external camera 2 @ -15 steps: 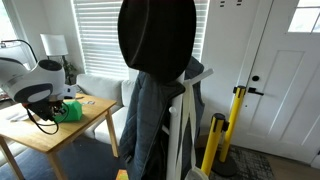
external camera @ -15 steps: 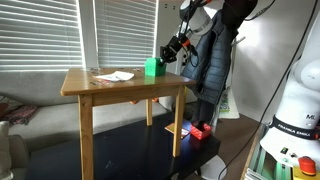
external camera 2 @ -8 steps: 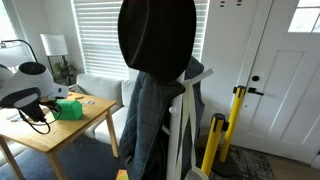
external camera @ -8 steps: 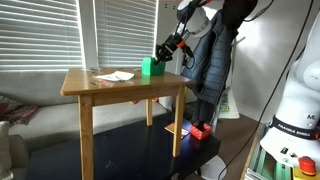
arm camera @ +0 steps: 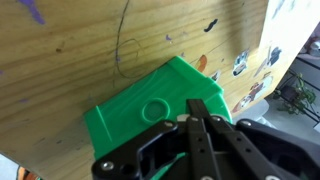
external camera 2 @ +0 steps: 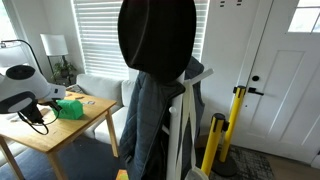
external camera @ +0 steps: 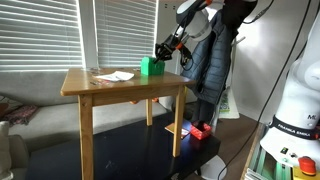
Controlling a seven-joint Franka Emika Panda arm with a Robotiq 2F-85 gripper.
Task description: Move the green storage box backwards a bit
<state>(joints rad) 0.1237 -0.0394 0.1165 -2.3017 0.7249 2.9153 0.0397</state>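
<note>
The green storage box [external camera: 151,67] stands near the far corner of the wooden table [external camera: 120,90]. It also shows in an exterior view [external camera 2: 70,109] and in the wrist view [arm camera: 140,105], where a round mark shows on its top. My gripper [external camera: 164,51] reaches down to the box from the side. In the wrist view my gripper's fingers [arm camera: 196,112] are pressed together, with their tips resting on the box's top edge. They do not enclose the box.
White papers [external camera: 114,75] lie on the table beside the box. A dark jacket on a stand [external camera: 212,55] hangs close behind my arm and blocks much of an exterior view [external camera 2: 155,90]. Window blinds are behind the table. A red object [external camera: 200,130] lies on the floor.
My gripper and arm have shifted slightly along the table, and the green box has moved a little with them towards the papers.
</note>
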